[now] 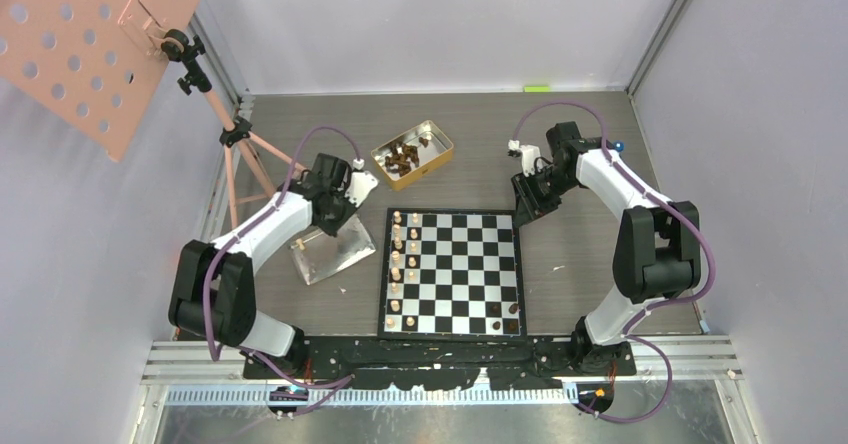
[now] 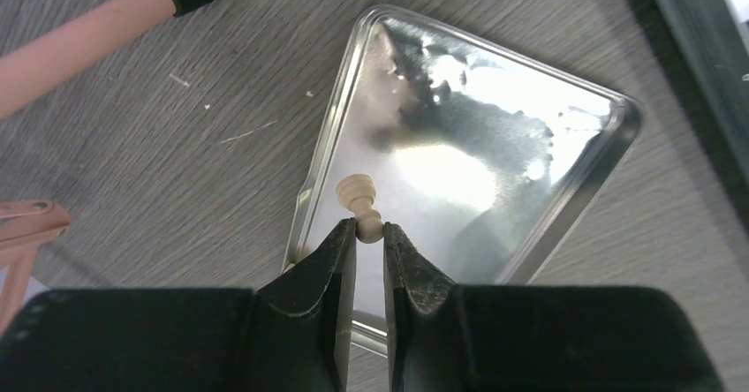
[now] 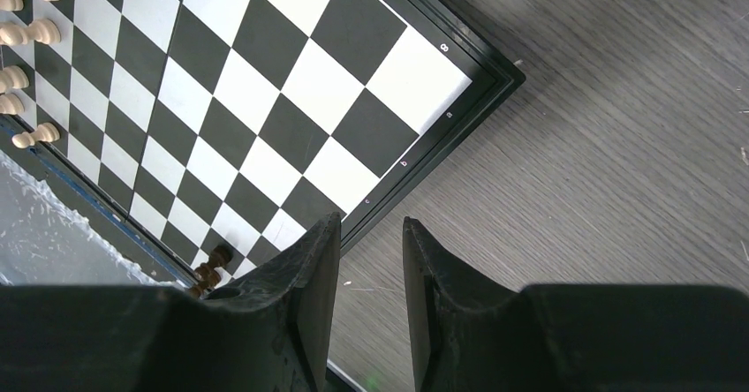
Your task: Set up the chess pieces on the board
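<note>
The black-and-white board (image 1: 460,264) lies in the middle of the table. Several pale chess pieces (image 1: 397,264) stand along its left columns, and a few dark pieces (image 1: 507,316) stand at its near right corner. My left gripper (image 2: 369,226) is closing on a pale pawn (image 2: 360,202) near its head, above the shiny tray (image 2: 459,145) left of the board. My right gripper (image 3: 371,224) is open and empty over the table at the board's far right corner (image 3: 415,83). A dark piece (image 3: 212,268) and pale pieces (image 3: 31,30) show in the right wrist view.
A gold tin (image 1: 412,152) with several dark pieces sits behind the board. A pink tripod (image 1: 240,154) with a perforated panel stands at the far left; one of its legs (image 2: 79,43) passes close to the tray (image 1: 335,254).
</note>
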You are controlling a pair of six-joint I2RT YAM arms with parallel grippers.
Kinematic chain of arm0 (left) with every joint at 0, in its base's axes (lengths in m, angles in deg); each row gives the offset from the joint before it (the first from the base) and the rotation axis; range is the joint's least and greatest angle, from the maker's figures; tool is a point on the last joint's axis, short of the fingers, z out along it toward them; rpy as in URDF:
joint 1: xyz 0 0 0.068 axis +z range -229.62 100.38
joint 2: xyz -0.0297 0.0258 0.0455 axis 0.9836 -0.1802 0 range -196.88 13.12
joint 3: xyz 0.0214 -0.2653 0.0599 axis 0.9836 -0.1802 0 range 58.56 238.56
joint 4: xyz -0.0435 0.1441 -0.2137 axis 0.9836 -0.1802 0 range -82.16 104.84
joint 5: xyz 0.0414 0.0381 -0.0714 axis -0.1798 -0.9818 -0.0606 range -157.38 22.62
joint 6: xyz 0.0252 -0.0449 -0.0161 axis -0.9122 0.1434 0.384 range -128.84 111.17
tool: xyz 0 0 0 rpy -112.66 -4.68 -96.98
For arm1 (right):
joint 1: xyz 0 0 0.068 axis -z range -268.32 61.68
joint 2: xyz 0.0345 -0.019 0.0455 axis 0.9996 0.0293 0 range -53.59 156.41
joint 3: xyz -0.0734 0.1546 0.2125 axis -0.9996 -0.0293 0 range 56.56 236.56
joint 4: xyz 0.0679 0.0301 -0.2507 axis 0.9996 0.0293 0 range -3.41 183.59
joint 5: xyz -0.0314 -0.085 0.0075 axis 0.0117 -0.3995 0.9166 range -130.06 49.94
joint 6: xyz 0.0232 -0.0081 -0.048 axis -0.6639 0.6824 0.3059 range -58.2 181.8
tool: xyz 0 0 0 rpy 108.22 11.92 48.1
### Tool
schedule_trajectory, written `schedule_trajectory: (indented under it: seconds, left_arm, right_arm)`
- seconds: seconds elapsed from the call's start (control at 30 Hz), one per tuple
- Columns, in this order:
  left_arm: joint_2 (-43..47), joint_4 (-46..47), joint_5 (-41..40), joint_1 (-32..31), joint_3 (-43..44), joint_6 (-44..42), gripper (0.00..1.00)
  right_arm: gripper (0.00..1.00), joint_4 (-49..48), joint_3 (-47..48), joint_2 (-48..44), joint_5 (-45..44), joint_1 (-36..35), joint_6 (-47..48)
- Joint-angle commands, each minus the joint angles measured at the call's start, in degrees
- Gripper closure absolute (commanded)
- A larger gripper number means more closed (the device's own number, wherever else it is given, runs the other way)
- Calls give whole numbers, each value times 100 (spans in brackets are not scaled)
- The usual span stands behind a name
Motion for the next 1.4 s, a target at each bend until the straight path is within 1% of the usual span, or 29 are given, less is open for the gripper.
schedule_trajectory:
  seconds: [0.0,0.1,0.3,0.4,0.5,0.6,0.67,0.87,1.07,1.37]
  left_arm:
    - [197,-588,708,7,437,-13,83]
    - [230,-979,1050,7,696,-15,84]
    - [488,-2087,2095,-123,1392,-292,85]
    - [582,-2577,2351,-461,1707,-384,85]
    - [599,-2891,2255,-1068,1899,-432,85]
    - [495,-3018,2140,-1829,2023,-433,85]
    - [346,-3059,2096,-2201,2097,-433,85]
    - [-167,-3024,2099,-3000,2215,-411,85]
    - [-591,-2939,2104,-3479,2268,-471,85]
    - [-1225,-2760,2087,-3913,2370,-529,85]
  right_arm:
    - [62,61,238,36,121,8,85]
    - [62,75,234,29,125,10,97]
    - [62,70,238,29,115,9,101]
    - [62,73,238,22,105,10,110]
    - [62,68,236,22,104,7,115]
    - [62,81,245,1,111,8,118]
    - [62,81,247,-20,113,10,116]
    - [62,68,234,-138,101,10,119]
    - [62,71,230,-161,79,11,118]
    - [62,70,220,-170,61,11,118]
